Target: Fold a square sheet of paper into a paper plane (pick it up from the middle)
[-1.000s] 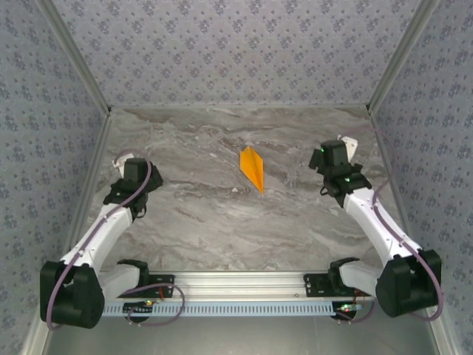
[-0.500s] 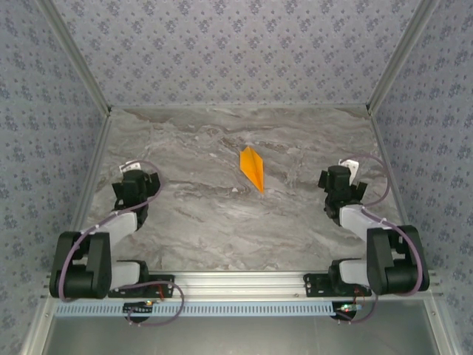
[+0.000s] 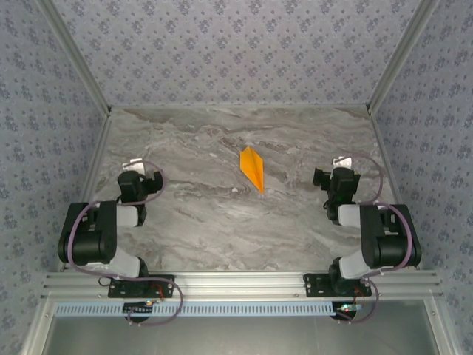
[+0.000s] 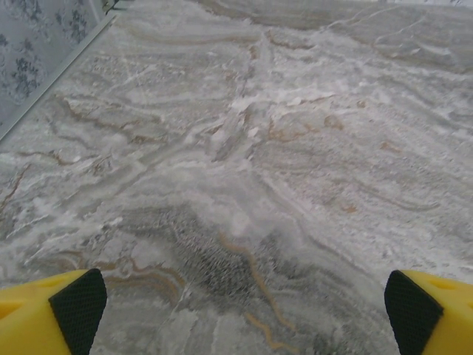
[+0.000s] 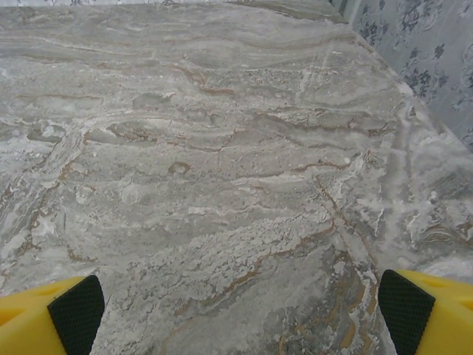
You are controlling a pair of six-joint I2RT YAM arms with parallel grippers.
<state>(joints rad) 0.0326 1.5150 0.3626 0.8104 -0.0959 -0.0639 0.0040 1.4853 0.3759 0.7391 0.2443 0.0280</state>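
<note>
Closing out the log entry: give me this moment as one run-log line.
paper plane: folded, lying on table | left end effector: open, empty | right end effector: open, empty | contact with plane: none

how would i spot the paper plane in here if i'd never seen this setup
Start from the grey marbled table inside the patterned walls. Near its middle lies the paper plane. It is the only bright-orange thing there: a narrow kite-like dart with a centre crease, its sharp tip pointing toward the near edge.
</note>
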